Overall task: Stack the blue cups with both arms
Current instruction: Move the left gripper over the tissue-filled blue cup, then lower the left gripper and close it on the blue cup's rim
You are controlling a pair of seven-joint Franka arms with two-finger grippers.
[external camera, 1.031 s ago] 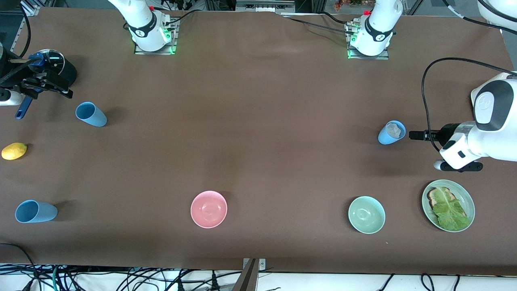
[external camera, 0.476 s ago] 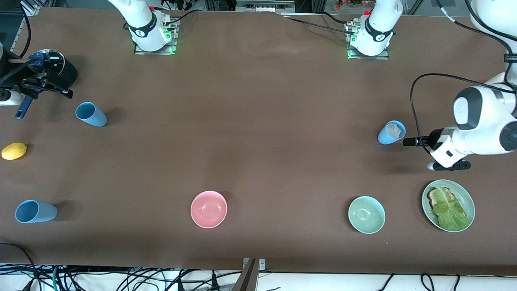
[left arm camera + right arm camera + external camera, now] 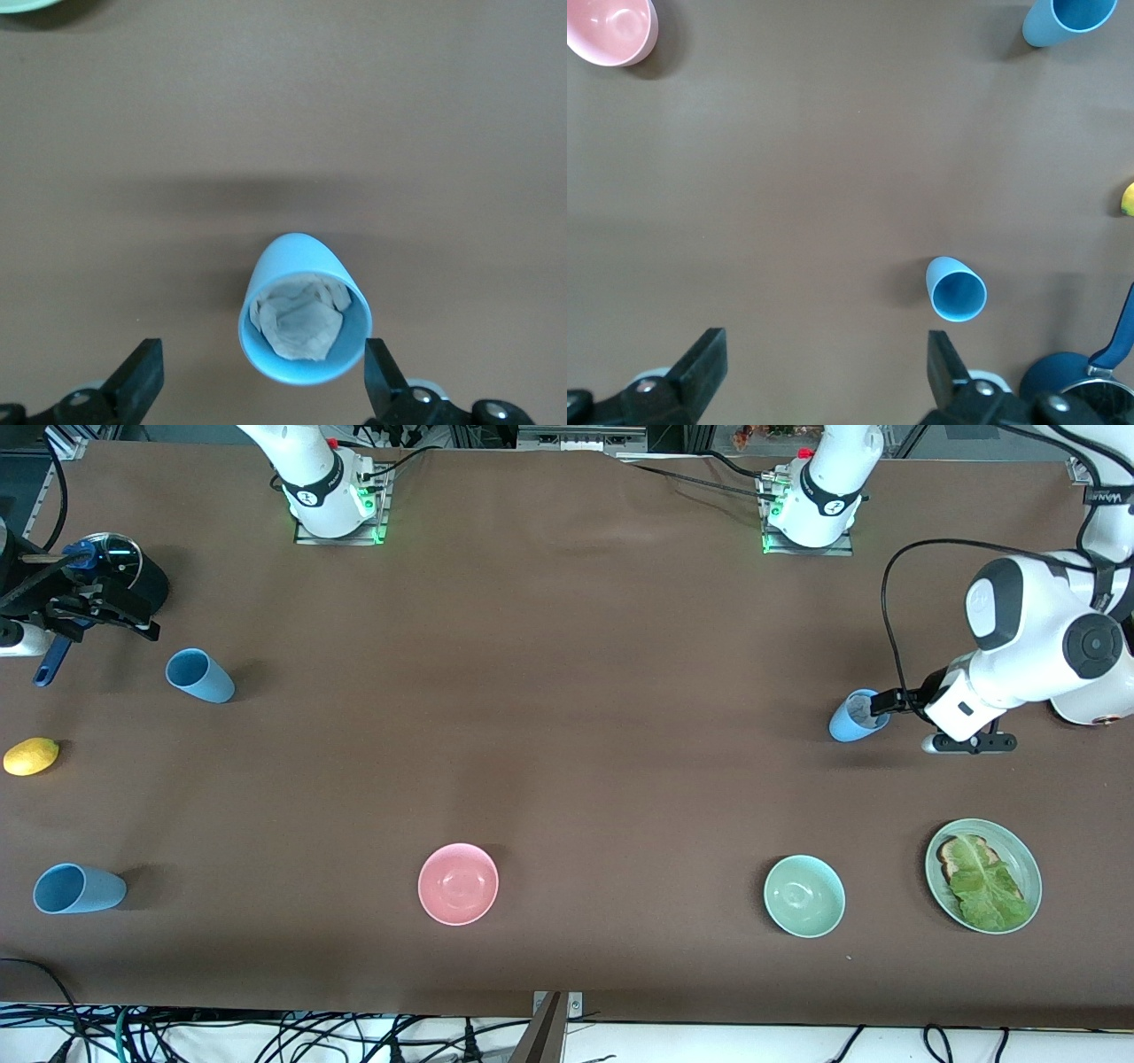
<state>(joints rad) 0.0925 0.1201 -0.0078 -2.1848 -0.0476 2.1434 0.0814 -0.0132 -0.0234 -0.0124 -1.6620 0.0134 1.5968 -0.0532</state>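
Closing in: the left gripper (image 3: 879, 705) has come down and a little across over the last second and now sits at the rim of the stuffed cup (image 3: 858, 716), where a second ago it hung a little farther from it.
Stuffed cup: standing on the table (image 3: 567, 735) at the left arm's end, with crumpled paper (image 3: 301, 317) inside; in the left wrist view it lies between the two spread fingers (image 3: 379, 372), neither touching it yet.
Left gripper state: open wide, holding nothing.
Meaning for the task: I judge this the approach to the first grasp; no cup is lifted or stacked yet, and the paper may keep another cup from seating fully.
Other cups: one (image 3: 200, 676) just below the right gripper (image 3: 106, 615) in its wrist view, and another (image 3: 78, 888) much nearer the front camera, both at the right arm's end.
Right gripper: waiting in the air over the saucepan (image 3: 120, 571), its fingers (image 3: 700, 359) apart and empty, unmoved over the second.
Surroundings: lemon (image 3: 31, 755) near the right gripper; pink bowl (image 3: 458, 883), green bowl (image 3: 804, 895) and plate (image 3: 1028, 864) of lettuce along the camera's edge, all unchanged.
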